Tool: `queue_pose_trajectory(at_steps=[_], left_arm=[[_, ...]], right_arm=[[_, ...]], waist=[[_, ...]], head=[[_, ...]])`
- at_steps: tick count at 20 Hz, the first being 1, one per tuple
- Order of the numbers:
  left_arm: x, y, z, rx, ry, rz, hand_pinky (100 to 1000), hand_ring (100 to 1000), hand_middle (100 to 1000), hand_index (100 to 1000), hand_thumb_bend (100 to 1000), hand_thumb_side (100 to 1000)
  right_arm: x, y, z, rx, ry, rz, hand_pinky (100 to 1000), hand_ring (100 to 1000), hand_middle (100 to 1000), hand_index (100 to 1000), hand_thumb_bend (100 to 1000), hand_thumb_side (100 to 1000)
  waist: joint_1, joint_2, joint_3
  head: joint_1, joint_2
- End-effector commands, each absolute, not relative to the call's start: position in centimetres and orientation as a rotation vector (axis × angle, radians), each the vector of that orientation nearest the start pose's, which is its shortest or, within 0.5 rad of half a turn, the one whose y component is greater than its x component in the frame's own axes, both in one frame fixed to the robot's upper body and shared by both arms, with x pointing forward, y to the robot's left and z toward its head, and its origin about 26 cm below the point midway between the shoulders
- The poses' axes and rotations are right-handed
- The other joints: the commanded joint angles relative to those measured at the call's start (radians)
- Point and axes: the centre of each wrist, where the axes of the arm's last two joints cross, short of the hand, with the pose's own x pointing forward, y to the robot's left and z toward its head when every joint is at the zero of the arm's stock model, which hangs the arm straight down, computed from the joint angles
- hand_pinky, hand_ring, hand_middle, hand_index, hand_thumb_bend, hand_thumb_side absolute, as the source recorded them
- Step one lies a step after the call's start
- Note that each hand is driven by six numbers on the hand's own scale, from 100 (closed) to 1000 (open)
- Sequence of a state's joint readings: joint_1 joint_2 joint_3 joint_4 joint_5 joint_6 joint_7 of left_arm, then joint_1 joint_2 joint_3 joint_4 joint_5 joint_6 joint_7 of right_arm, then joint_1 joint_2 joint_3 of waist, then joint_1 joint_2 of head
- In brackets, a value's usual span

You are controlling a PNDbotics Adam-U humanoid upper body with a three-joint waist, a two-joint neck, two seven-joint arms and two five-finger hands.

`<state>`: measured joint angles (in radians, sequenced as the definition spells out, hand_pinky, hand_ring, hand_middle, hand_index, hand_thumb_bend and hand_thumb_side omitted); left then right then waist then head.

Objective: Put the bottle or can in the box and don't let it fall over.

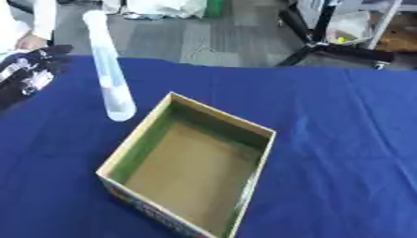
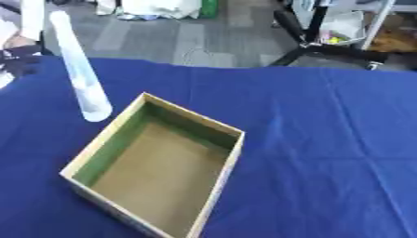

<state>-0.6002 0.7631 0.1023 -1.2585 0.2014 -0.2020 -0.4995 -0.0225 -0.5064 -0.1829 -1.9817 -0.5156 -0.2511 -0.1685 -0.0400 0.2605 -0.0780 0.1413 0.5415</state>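
A: What stands on the desk (image 1: 342, 139) at this moment?

B: A blue cloth covers it. Just left of centre sits an open cardboard box (image 1: 191, 169), brown inside with a green inner wall on its left side, and nothing in it. Just beside the box's upper left corner stands a tall, pale, translucent bottle (image 1: 110, 74), upright with its base on the cloth. It reaches toward the upper left of the frame and appears to lean, most likely because the camera looks down on it.

A: Where are the robot's hands?

B: The left hand (image 1: 32, 72) shows at the left edge of the frame, upper part, black with silver markings. It is near the bottle but apart from it and holds nothing. Whether its fingers are spread or curled I cannot tell. The right hand shows in neither view.

A: How far along is the task, then?

B: By my judgement it has barely begun. The bottle is outside the box and not yet grasped. What remains is the whole of it: closing a hand round the bottle, lifting it over the near wall, and setting it down upright on the brown floor.

A: Any hazard?

B: The bottle is tall and slender, so I expect it to tip easily if knocked or released at a tilt.
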Motion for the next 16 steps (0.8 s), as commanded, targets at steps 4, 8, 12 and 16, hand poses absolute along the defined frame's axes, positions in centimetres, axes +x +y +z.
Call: queue_pose_trajectory(at_steps=[4, 8, 12, 16], left_arm=[[39.7, 43.6, 25.2, 0.303, -1.92, -0.78, 1000, 1000, 978, 964, 100, 620], [40.6, 43.2, 25.7, 0.343, -1.925, -0.795, 1000, 1000, 985, 963, 100, 620], [41.5, 42.8, 26.1, 0.368, -1.927, -0.814, 1000, 1000, 985, 955, 100, 620], [42.4, 42.4, 26.5, 0.387, -1.927, -0.818, 1000, 1000, 984, 954, 100, 649]], right_arm=[[26.1, -35.6, 17.5, -0.058, -2.307, -0.08, 955, 1000, 1000, 1000, 100, 518], [26.1, -35.5, 17.5, -0.056, -2.306, -0.078, 956, 1000, 1000, 1000, 100, 519], [26.2, -35.3, 17.6, -0.05, -2.307, -0.073, 956, 1000, 1000, 1000, 100, 520], [26.3, -35.2, 17.6, -0.045, -2.309, -0.066, 956, 1000, 1000, 1000, 100, 521]], waist=[[0.002, -0.021, -0.002], [0.003, -0.018, -0.005], [0.003, -0.012, -0.008], [0.005, -0.001, -0.013]], head=[[-0.011, -0.023], [-0.004, -0.026], [0.001, -0.031], [0.012, -0.035]])
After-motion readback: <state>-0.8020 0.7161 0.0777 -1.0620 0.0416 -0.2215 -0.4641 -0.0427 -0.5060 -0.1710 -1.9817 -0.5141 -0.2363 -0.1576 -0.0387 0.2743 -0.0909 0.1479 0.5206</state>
